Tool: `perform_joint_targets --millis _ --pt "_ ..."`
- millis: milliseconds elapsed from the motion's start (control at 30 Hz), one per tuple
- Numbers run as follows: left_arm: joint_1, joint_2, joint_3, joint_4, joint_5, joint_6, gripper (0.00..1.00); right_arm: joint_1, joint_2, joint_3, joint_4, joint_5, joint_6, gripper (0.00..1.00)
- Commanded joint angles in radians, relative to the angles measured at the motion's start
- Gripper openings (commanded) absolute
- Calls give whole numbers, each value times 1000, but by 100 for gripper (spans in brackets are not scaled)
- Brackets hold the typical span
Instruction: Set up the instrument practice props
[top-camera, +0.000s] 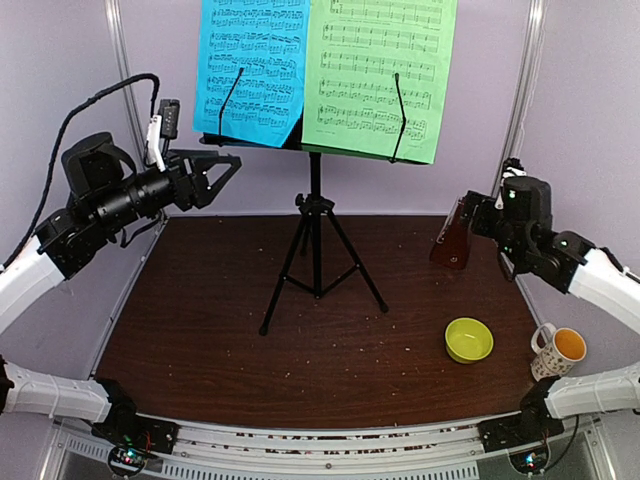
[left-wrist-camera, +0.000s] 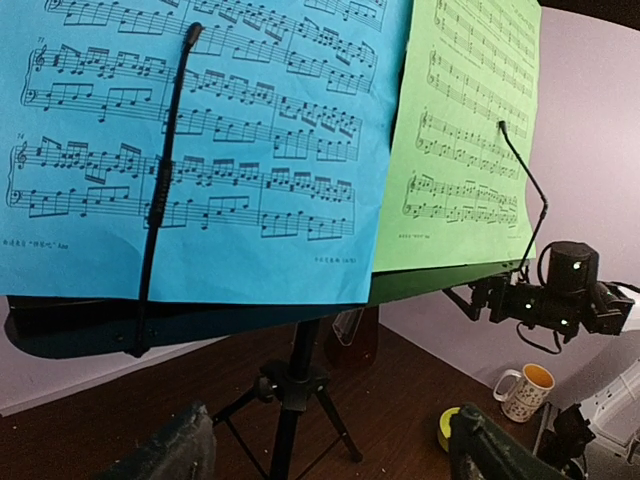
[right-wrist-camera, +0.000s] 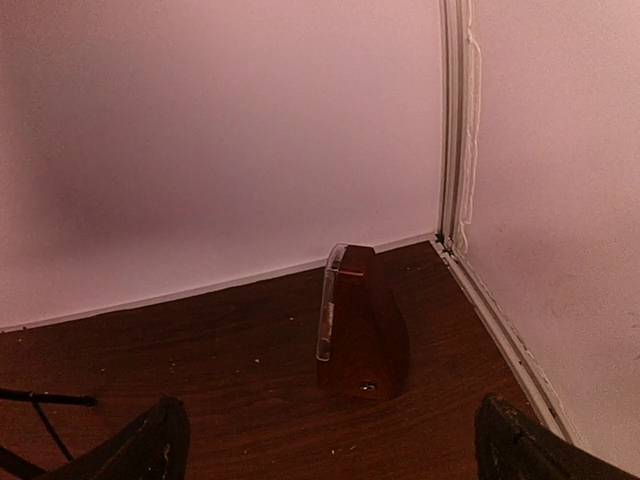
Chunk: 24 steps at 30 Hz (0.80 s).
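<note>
Left gripper (top-camera: 226, 176): my jaws are spread wide and hold nothing; it hangs in the air just left of the music stand (top-camera: 315, 230).
Right gripper (right-wrist-camera: 340, 455): my jaws are wide apart and empty; it faces the metronome (right-wrist-camera: 362, 325) without touching it.
Metronome: upright on the table (top-camera: 200, 330), near the back right corner.
Sheets: blue sheet (top-camera: 250, 70) and green sheet (top-camera: 375, 75) lie side by side on the stand's desk, each under a thin wire arm.
Left risk: swinging inward, I could clip the desk edge, rock the tripod or drag the blue sheet loose.
Right risk: one stray finger could topple the narrow metronome.
Elbow risk: the mug (top-camera: 555, 350) and the bowl (top-camera: 468, 340) sit under my right arm's sweep.
</note>
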<state>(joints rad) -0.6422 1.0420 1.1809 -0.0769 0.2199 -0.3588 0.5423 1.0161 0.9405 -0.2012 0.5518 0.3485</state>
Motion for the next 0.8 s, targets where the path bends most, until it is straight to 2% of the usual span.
perform_joint_targets --millis 0,167,333,467,767 --pt "6 7 -22 85 -2 -38 83 -72 165 112 -6 45 40 100" --pt "6 26 -15 87 -2 -39 83 -163 322 211 29 -12 46 100" --pt "8 47 -5 83 5 -41 83 -243 502 380 -71 -51 109 100" --pt "9 57 7 71 10 -26 83 -292 607 451 -55 -111 140 100" --pt "19 72 -2 74 23 -31 84 -313 858 653 -104 -73 113 100"
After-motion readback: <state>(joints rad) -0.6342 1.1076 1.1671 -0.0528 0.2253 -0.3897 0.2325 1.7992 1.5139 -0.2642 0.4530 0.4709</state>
